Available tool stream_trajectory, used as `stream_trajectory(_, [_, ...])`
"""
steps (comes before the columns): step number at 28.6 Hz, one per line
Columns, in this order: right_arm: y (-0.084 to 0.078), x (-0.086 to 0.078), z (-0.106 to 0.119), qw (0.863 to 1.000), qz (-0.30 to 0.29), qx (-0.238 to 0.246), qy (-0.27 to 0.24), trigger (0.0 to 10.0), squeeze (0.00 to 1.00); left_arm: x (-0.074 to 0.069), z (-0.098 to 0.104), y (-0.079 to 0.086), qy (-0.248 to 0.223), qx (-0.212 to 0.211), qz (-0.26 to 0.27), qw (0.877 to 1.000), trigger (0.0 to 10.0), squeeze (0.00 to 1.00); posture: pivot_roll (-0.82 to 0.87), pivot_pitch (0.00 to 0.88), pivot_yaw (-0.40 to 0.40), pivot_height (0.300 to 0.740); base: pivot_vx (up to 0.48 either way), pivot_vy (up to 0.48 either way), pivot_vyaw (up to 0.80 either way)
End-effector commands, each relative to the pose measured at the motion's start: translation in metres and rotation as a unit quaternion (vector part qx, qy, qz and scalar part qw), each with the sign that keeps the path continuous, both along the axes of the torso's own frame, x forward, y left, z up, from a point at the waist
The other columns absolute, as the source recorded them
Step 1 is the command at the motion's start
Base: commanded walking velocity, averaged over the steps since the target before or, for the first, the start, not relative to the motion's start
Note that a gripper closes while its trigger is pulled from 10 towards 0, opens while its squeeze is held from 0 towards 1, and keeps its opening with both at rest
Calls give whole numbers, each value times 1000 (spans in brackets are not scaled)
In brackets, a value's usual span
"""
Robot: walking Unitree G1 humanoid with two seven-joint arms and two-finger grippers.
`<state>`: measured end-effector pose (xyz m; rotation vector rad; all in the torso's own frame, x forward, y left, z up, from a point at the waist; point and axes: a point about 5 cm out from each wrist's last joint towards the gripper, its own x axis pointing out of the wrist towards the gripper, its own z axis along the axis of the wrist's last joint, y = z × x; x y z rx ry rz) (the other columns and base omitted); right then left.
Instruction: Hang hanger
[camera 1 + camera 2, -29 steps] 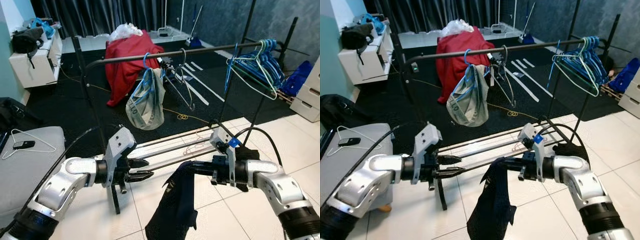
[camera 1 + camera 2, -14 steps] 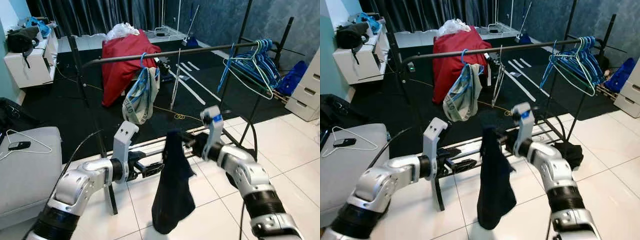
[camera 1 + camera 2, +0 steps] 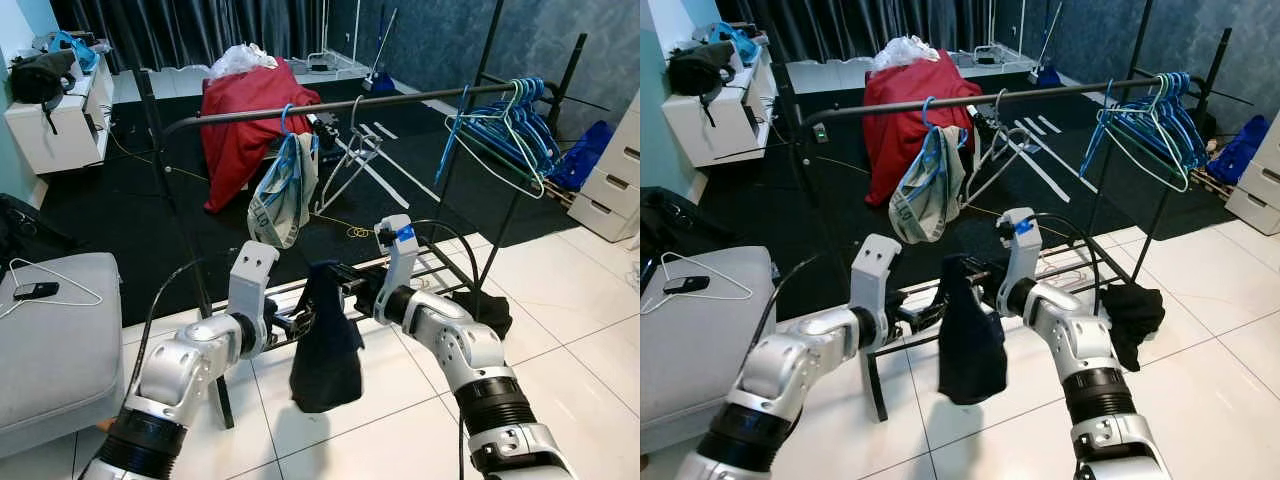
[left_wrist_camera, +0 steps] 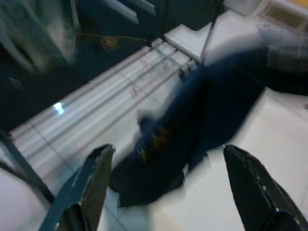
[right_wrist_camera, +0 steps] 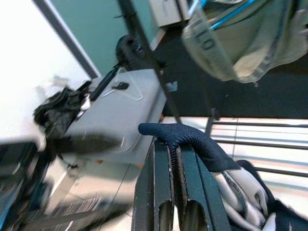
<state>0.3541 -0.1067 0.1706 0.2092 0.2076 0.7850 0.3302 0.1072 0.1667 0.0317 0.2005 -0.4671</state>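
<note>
Right claw (image 5: 175,192) clamped on dark garment (image 3: 325,345); left claw (image 4: 168,187) agape, empty.

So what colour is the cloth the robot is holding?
Dark navy cloth, clearest in the right eye view.

Both silver arms reach forward and inward at mid height. The right end effector (image 3: 975,283) is clamped tight on a dark garment (image 3: 970,345); the left end effector (image 3: 300,322) has its fingers (image 4: 91,187) spread wide.
</note>
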Motion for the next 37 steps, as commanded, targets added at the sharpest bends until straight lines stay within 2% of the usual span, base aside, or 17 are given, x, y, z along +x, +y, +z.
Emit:
stream_trajectory(1, [4,0,11,1000,20,4,-17,0,0,2,3,0,-22,6,3,1000,10000,0,-94,48,-27,740,0,0,0])
stream_trajectory(2, [1,-3,11,999,39,-5,-24,0,0,0,12,2,-70,2,-20,997,10000,0,-94,48,-27,740,0,0,0])
stream_trajectory(4, [1,-3,11,999,39,-5,-24,0,0,0,12,2,-70,2,-20,997,10000,0,-94,48,-27,740,0,0,0])
stream_trajectory(8, [-11,-6,13,996,78,-28,-43,0,0,-7,21,21,-136,4,-62,989,10000,0,-93,57,-25,740,0,0,0])
stream_trajectory(9, [-23,-15,17,987,140,-45,-70,0,0,-12,22,41,-153,21,-81,985,10000,0,-89,60,-26,740,0,0,0])
stream_trajectory(10, [-23,-15,17,987,140,-45,-70,0,0,-12,22,41,-153,21,-81,985,10000,0,-89,60,-26,740,0,0,0])
stream_trajectory(11, [-32,-23,20,974,196,-64,-90,0,0,-17,23,55,-160,34,-98,982,10000,0,-87,61,-26,740,0,0,0])
stream_trajectory(14, [-41,-31,23,959,249,-79,-108,0,0,-25,23,65,-151,42,-140,978,10000,0,-86,61,-28,740,0,0,0])
stream_trajectory(15, [-50,-37,27,942,292,-107,-126,0,0,-33,22,69,-138,45,-184,972,10000,0,-91,66,-24,740,0,0,0])
stream_trajectory(17, [-50,-37,27,942,292,-107,-126,0,0,-33,22,69,-138,45,-184,972,10000,0,-91,66,-24,740,0,0,0])
stream_trajectory(18, [-56,-40,30,928,314,-136,-144,0,0,-38,20,69,-130,45,-219,966,10000,0,-92,67,-23,740,0,0,0])
stream_trajectory(19, [-56,-40,30,928,314,-136,-144,0,0,-38,20,69,-130,45,-219,966,10000,0,-92,67,-23,740,0,0,0])
stream_trajectory(21, [-63,-42,45,885,361,-201,-213,0,0,-48,14,59,-101,37,-295,949,10000,0,-110,71,-16,740,0,0,0])
stream_trajectory(22, [-63,-42,45,885,361,-201,-213,0,0,-48,14,59,-101,37,-295,949,10000,0,-110,71,-16,740,0,0,0])
stream_trajectory(25, [-63,-46,58,850,404,-226,-254,0,0,-54,17,46,-97,14,-347,933,10000,0,-115,71,-24,740,0,0,0])
stream_trajectory(31, [-60,-49,70,831,432,-216,-276,0,0,-65,22,31,-81,-15,-394,915,10000,0,-111,75,-31,740,0,0,0])
stream_trajectory(37, [-57,-52,77,825,447,-199,-282,0,0,-71,16,23,-66,-6,-405,912,10000,0,-110,79,-26,740,0,0,0])
